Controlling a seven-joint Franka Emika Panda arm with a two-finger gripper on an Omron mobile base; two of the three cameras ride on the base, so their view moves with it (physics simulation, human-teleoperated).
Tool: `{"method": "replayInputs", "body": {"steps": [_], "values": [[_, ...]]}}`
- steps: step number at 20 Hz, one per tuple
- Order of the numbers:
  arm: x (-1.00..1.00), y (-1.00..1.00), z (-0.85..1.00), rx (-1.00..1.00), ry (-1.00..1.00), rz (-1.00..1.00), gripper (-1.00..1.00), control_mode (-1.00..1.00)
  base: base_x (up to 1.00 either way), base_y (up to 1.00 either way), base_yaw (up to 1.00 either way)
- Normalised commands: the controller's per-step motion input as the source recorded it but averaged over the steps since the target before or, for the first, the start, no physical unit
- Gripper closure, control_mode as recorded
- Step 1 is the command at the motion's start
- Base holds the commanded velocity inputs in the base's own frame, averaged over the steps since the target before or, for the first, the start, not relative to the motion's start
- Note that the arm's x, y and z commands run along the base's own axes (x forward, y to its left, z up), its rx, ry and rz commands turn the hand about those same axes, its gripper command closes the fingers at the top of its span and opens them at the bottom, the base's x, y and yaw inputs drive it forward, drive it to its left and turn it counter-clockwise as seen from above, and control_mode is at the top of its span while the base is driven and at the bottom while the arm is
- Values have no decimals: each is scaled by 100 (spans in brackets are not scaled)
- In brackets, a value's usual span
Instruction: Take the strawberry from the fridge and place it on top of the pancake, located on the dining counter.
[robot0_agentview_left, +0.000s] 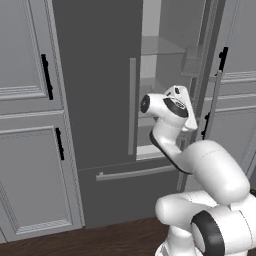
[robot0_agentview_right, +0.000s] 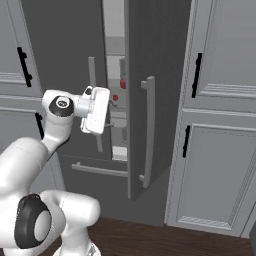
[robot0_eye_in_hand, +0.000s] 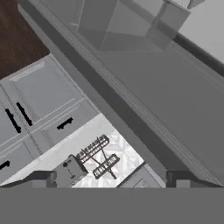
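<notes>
**Strawberry and approach, with hazards.** Two small red spots show inside the fridge (robot0_agentview_left: 95, 75), in the narrow gap between its closed left door and its open right door (robot0_agentview_right: 160, 75). The upper spot (robot0_agentview_right: 122, 83) is probably the strawberry. The lower red spot (robot0_agentview_right: 115, 98) is too small to tell apart from it. The hand (robot0_agentview_right: 102, 117) hovers just in front of the fridge opening, level with the lower spot. Its fingers (robot0_eye_in_hand: 43, 178) are spread wide apart and it holds nothing.

The hazards, as judged from this pose:
- **Collision:** the gap is slim, so a wide-open hand entering at an angle could strike the edge of the open door or a glass shelf.
- **Door movement:** a nudge could swing that door or its bar handle (robot0_agentview_right: 150, 130) against the arm.
- **Wrong target:** with two red items close together, the wrong one could be seized.
- **Fruit handling:** a small rounded fruit could roll deeper into the fridge if it is touched off-centre, or bruise under a hard squeeze.

The grey cabinets (robot0_agentview_right: 220, 150) flank the fridge.
</notes>
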Motion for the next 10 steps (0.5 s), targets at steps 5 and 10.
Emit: {"method": "replayInputs", "body": {"steps": [5, 10], "values": [[28, -25, -3, 0, 32, 8, -100, -100, 0, 0, 0], [14, -48, -12, 0, 30, 6, -100, -100, 0, 0, 0]]}}
